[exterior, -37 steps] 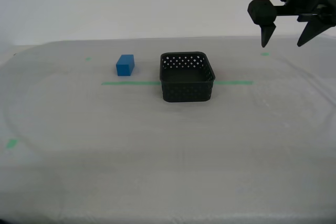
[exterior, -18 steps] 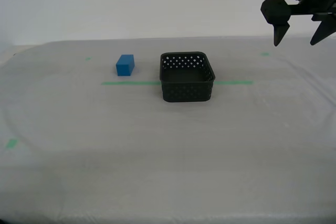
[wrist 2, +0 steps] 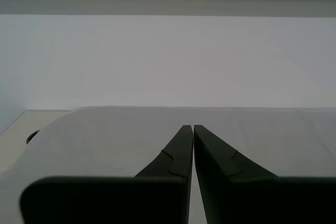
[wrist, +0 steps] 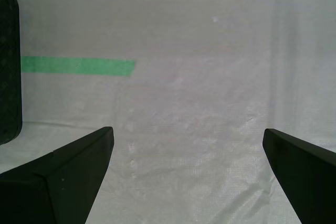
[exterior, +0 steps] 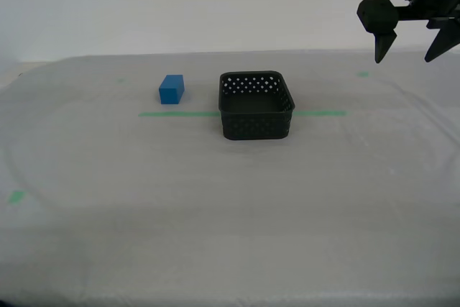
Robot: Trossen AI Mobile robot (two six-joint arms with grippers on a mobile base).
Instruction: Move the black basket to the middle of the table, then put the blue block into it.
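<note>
The black basket (exterior: pixel 256 105) sits mid-desk (exterior: pixel 215 213) on the green tape line (exterior: pixel 180 113), the blue block (exterior: pixel 171 89) just beside it. My first pincer (exterior: pixel 407 52) hangs released, my second pincer (wrist 2: pixel 192 127) clenched empty. Descend squarely over the block, straddling its narrower faces.

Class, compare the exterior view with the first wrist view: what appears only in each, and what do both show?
Only the exterior view shows the block, the whole basket and my first hand hanging open above the table. Only the first wrist view shows the cloth weave close up between the fingers. Both show the basket's side, the green tape and the table.
</note>
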